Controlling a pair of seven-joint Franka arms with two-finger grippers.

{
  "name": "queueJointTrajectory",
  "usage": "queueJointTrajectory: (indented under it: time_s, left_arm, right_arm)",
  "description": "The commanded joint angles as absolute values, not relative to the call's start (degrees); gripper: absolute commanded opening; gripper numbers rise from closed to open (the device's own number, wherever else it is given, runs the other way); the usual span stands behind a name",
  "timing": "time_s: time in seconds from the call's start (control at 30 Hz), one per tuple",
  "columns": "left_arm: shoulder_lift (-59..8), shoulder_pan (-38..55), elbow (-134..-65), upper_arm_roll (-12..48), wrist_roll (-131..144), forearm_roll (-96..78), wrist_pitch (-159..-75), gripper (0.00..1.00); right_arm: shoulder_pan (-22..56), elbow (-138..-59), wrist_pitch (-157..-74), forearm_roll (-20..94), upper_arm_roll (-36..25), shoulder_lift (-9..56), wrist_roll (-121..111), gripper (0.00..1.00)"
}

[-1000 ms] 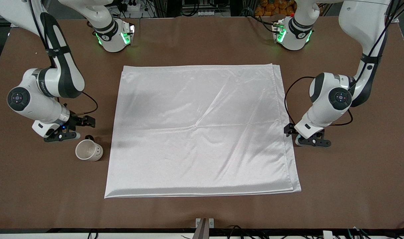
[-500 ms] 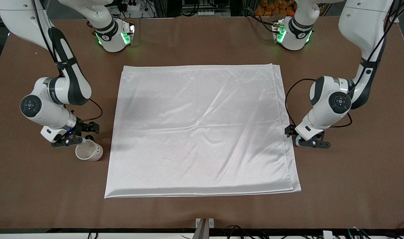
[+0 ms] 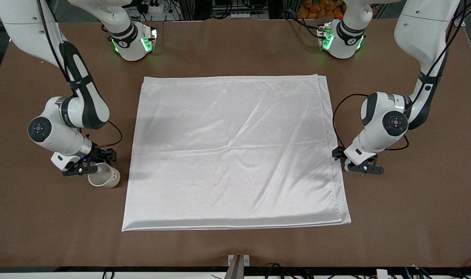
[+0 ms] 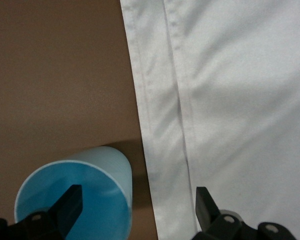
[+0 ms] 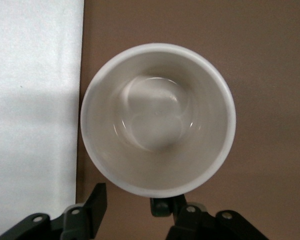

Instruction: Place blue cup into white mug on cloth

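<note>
Two arms reach down to the brown worktop (image 3: 235,46), one at each end of a large, shiny white folded cloth (image 3: 235,151) that lies flat with light creases. At the right arm's end, the small cream-white round mug (image 3: 104,175) stands upright on the bare worktop just beside the cloth's edge, off the fabric; the right gripper (image 3: 89,164) is low at its rim, and the right wrist view shows the mug's empty inside (image 5: 157,117) with the fingers (image 5: 96,202) parted on either side of the black handle (image 5: 161,206). At the left arm's end, the left gripper (image 3: 360,166) sits low at the cloth's edge. Its wrist view shows the small light-blue handleless cup (image 4: 85,197) on the worktop just beside the cloth, one spread finger inside its rim, the other over the cloth.
</note>
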State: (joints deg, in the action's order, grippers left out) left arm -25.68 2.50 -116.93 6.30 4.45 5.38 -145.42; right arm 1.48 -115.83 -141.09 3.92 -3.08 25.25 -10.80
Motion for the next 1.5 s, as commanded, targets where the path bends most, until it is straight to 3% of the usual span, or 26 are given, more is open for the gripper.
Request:
queueJointTrajectory:
  time_s: [0.0, 0.17, 0.37, 0.53, 0.8, 1.17, 1.47]
  left_arm:
    - [-26.37, 1.49, -116.81, 6.68, 3.69, 6.68, -146.6, 0.94]
    - [-26.54, 1.49, -116.81, 6.68, 3.69, 6.68, -146.6, 0.69]
    - [-26.63, 1.49, -116.72, 6.68, 2.55, 6.68, -146.6, 0.33]
    - [-26.63, 1.41, -116.72, 6.68, 2.2, 6.68, -146.6, 0.2]
    - [-26.63, 1.41, -116.63, 6.68, 1.32, 6.68, -146.6, 0.1]
    - [-26.63, 1.41, -116.63, 6.68, 1.32, 6.68, -146.6, 0.0]
    - [-26.54, 1.49, -116.46, 6.68, 1.32, 6.59, -146.6, 0.0]
  right_arm:
    - [0.97, -114.35, -141.06, 5.01, -2.55, 26.28, -10.81, 0.31]
    - [1.05, -114.08, -140.98, 5.01, -2.64, 26.1, -10.99, 0.0]
    - [2.9, -113.29, -140.36, 5.01, -2.72, 24.53, -10.9, 0.0]
    - [4.57, -110.31, -137.82, 5.01, -2.64, 23.38, -9.76, 0.0]
    - [9.66, -103.45, -129.38, 5.01, -2.29, 23.29, 2.79, 0.0]
    - [19.15, -101.78, -129.9, 4.57, 2.28, 24.61, 23.98, 0.0]
    - [27.67, -94.58, -129.37, 3.78, 5.0, 30.58, 36.9, 0.0]
